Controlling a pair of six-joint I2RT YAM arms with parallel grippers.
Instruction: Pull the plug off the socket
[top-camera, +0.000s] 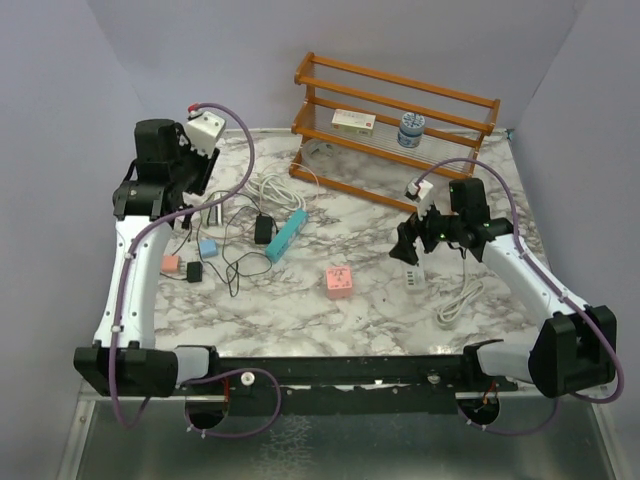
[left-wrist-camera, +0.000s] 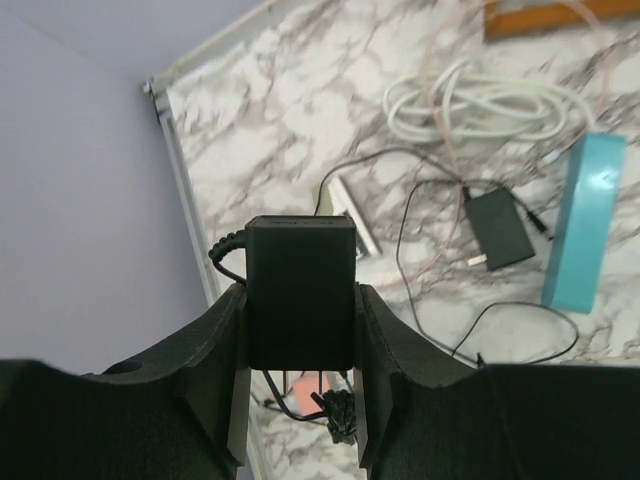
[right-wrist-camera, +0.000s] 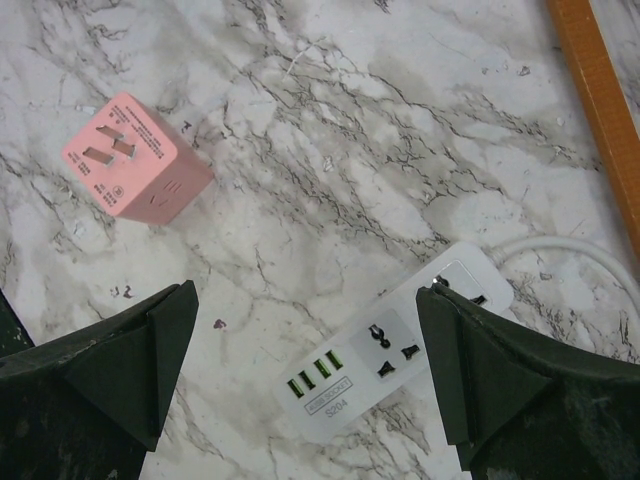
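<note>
While the right arm is hanging over the right half of the bench (top-camera: 370, 240), the left claw (left-wrist-camera: 300, 300) is clamping the black plug (left-wrist-camera: 300, 290). It's a boxy adapter, gripped by its two side faces, with the top end sticking out past the fingertips. A thin black cord is leaving its upper left corner and looping down behind the left finger. The plug is being held above the left edge of the bench, close to the wall. It's hanging free, not seated in a socket. A small silver piece (left-wrist-camera: 352, 225) is lying on the marble just beyond it, possibly another connector, but the view is too blurry.

The right claw (right-wrist-camera: 307, 300) is standing wide open and holding nothing. It's hovering over a white power strip (right-wrist-camera: 390, 350), which is lying flat with socket face and green USB ports up and its white cable running off to the right. A pink cube adapter (right-wrist-camera: 135, 160) is sitting well apart from the strip, towards bench centre.

Also lying mid-left:
- teal power strip (left-wrist-camera: 585, 220)
- second black adapter (left-wrist-camera: 497, 228), just beside the teal strip
- coil of white cable (left-wrist-camera: 480, 105), behind both

A wooden rack (top-camera: 395, 115) is standing at the back, carrying a small box (top-camera: 354, 122) and a blue-lidded jar (top-camera: 411, 129).
</note>
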